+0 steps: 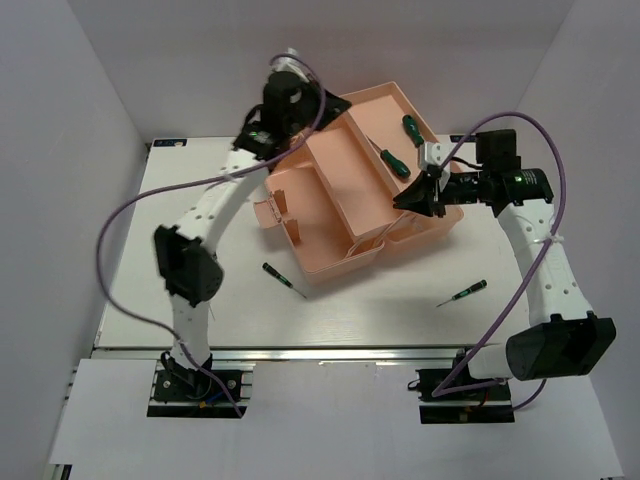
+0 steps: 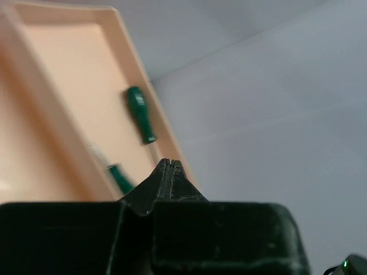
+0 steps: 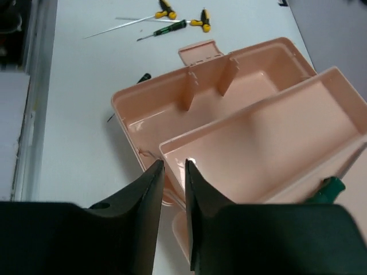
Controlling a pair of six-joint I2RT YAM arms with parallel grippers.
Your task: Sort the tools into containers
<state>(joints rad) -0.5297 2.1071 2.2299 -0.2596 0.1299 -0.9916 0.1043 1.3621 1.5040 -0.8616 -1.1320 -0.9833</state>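
Closest to the lens, the left gripper (image 2: 167, 167) had its jaws pressed together with nothing between them. Seen from above, it hung over the far left corner of the toolbox (image 1: 335, 215), which sat open and skewed in the middle of the table (image 1: 130, 290). Past its tips lay the far tray (image 2: 69, 63). One green screwdriver (image 2: 140, 117) lay flat there near the outer wall, and a second screwdriver (image 2: 120, 179) was partly hidden behind the fingers (image 2: 143, 195).

On the table, a dark-handled screwdriver (image 1: 283, 278) lay just off the toolbox's near left corner, not touching it. The latch (image 1: 270, 212) stuck out from the toolbox's left side.

Further right, the right gripper (image 3: 174, 166) hovered over the toolbox's right side. Its jaws stood a narrow gap apart and held nothing, with the tips above the corner of an inner tray. At the top of its wrist view, on the table beyond the latch, lay a yellow screwdriver (image 3: 166, 8), a slim green-handled one (image 3: 166, 27) and another yellow-handled one (image 3: 200, 22), all close together and well apart from the toolbox.

Right of the toolbox, a last screwdriver (image 1: 462, 293) with a green handle lay on the table near the right arm (image 1: 545, 270), clear of the toolbox.
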